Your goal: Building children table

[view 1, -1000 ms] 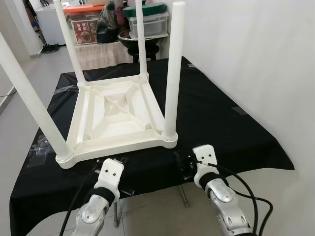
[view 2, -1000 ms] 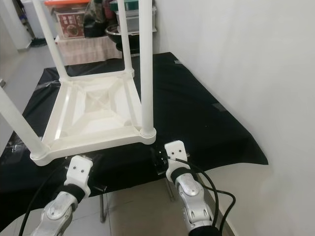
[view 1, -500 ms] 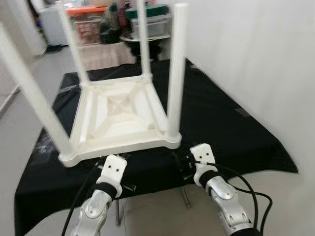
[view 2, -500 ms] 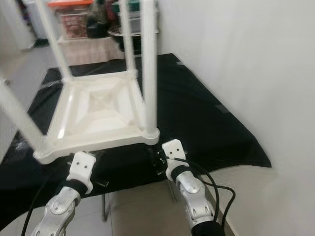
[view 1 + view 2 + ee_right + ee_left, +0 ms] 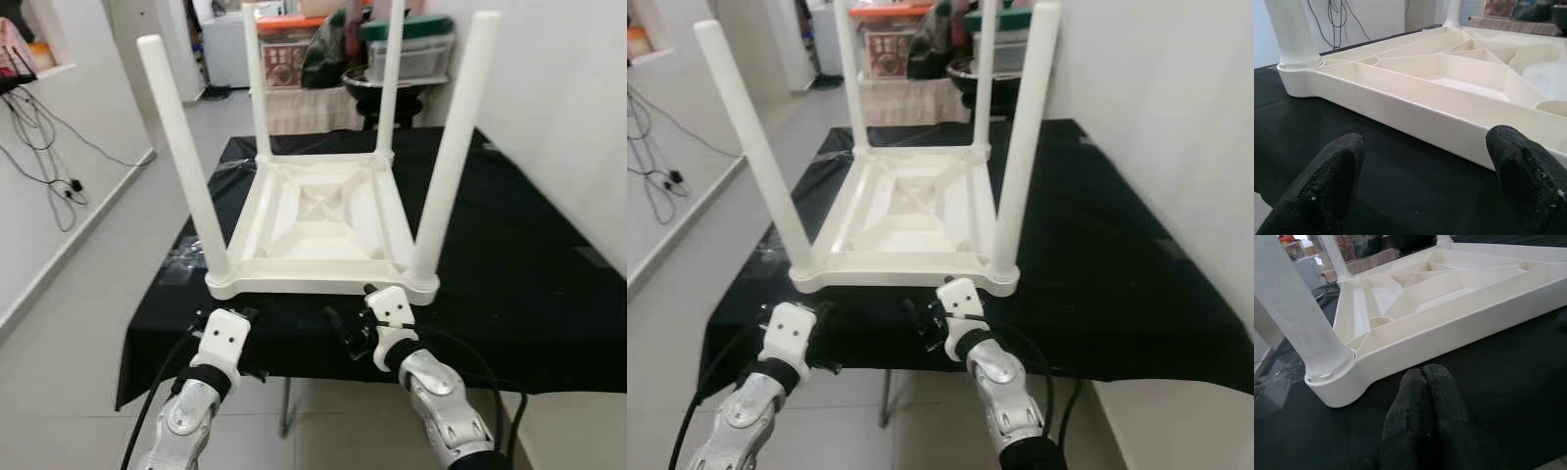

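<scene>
A white plastic children's table [image 5: 323,211] lies upside down on a black-covered tabletop [image 5: 519,264], its four legs pointing up. My left gripper [image 5: 1424,377] is shut with nothing in it. It hovers over the black cloth just short of the table's front left corner, by the near left leg [image 5: 184,166]. My right gripper [image 5: 1425,144] is open, its fingers [image 5: 1334,169] spread before the table's front rim [image 5: 1415,117]. It sits a little inside the near right leg [image 5: 451,147] and touches nothing.
A white wall [image 5: 578,108] runs along the right. Storage boxes and a dark bowl [image 5: 392,59] stand behind the tabletop. Cables [image 5: 44,147] hang on the left wall above open tiled floor [image 5: 88,294]. The cloth's front edge [image 5: 294,357] is right under my wrists.
The whole picture has shifted: the camera swung and I now face the table's front rim more squarely. Both grippers sit further left along that rim, the right one now inside the near right leg.
</scene>
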Robot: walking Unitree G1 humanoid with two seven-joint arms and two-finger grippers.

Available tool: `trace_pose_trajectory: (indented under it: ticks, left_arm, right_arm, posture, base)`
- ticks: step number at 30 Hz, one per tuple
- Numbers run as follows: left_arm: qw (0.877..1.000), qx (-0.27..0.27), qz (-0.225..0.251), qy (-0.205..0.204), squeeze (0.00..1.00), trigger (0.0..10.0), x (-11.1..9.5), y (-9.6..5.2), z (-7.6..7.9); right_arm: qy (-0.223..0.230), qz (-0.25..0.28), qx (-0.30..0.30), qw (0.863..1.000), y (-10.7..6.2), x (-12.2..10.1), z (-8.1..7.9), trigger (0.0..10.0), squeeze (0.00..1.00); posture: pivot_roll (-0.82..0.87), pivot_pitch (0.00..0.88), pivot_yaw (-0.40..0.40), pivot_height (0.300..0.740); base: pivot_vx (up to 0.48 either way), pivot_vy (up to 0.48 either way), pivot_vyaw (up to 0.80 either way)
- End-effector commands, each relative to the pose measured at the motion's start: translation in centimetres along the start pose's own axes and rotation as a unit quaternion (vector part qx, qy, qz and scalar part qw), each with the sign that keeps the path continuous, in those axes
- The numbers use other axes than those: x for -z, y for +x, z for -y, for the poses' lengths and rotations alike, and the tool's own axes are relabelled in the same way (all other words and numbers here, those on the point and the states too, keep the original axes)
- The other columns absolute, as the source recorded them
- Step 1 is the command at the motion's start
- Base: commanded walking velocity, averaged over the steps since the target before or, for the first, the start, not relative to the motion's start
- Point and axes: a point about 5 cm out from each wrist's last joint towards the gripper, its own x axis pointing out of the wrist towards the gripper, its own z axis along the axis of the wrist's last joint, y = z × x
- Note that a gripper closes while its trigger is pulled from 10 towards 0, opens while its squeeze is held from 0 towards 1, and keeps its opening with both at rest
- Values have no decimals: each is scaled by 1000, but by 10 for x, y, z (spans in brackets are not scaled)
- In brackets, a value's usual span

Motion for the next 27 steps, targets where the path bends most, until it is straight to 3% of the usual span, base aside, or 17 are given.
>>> trace_pose_trajectory:
  ticks: [1, 4, 10, 13, 15, 16, 18, 19, 24, 27]
  left_arm:
    - [1000, 1, -9, -7, 0, 10000, 3, 0, -3]
    - [1000, 5, -10, -13, 0, 10000, 3, 1, -3]
    - [1000, 9, -13, -17, 0, 10000, 3, 0, -3]
    - [1000, 10, -13, -18, 0, 10000, 4, -1, -2]
    - [1000, 12, -14, -19, 0, 10000, 4, -1, -2]
    - [1000, 12, -14, -20, 0, 10000, 4, -2, -1]
    - [1000, 12, -14, -20, 0, 10000, 4, -2, -1]
    - [1000, 14, -15, -22, 0, 10000, 4, -2, 1]
    - [999, 15, -15, -25, 0, 10000, 4, -2, 3]
    - [999, 15, -16, -28, 0, 10000, 4, -2, 4]
  right_arm:
    - [-17, 2, -18, 1000, 3, -1, -1, 10000, 0]
    - [-57, -17, -45, 997, 7, -1, -4, 10000, 0]
    - [-73, -73, -52, 993, 21, -1, 0, 10000, 0]
    - [-104, -115, -65, 986, 27, 1, 1, 10000, 0]
    - [-126, -177, -78, 973, 30, 7, 4, 10000, 0]
    - [-110, -204, -83, 969, 32, 7, 7, 10000, 0]
    - [-110, -204, -83, 969, 32, 7, 7, 10000, 0]
    - [-71, -235, -83, 966, 35, 5, 15, 10000, 0]
    - [-44, -237, -64, 968, 42, -6, 31, 10000, 0]
    - [-4, -227, -10, 974, 49, -18, 42, 10000, 0]
  posture:
    - [-30, 25, 43, 740]
    - [-23, 28, 42, 740]
    - [-12, 27, 40, 740]
    - [-8, 27, 39, 740]
    - [-5, 28, 36, 740]
    - [-1, 27, 30, 740]
    - [-1, 27, 30, 740]
    - [2, 31, 24, 740]
    - [5, 34, 17, 740]
    - [3, 36, 16, 740]
  base:
    - [0, 0, 0]
    - [0, 0, 788]
    - [0, 0, 395]
    - [0, 0, 0]
    - [0, 0, 0]
    - [0, 0, 0]
    - [0, 0, 0]
    - [0, 0, 0]
    - [0, 0, 0]
    - [0, 0, 0]
